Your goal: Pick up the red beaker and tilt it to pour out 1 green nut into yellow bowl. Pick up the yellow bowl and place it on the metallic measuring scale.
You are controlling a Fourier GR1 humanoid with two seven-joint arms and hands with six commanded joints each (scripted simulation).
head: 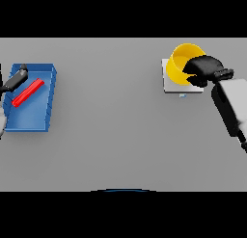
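The right arm comes in from the right edge, its hand curled round the rim of the yellow bowl. The bowl is tilted, mouth facing left, over the scale. At far left, the left hand, fingers straight, is clear of the red beaker, which lies diagonally in the blue tray.

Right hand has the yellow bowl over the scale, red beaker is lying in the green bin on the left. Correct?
Not quite: the bin is blue, not green, as the head view shows. The rest holds: right hand on the yellow bowl over the scale, red beaker lying in the bin.
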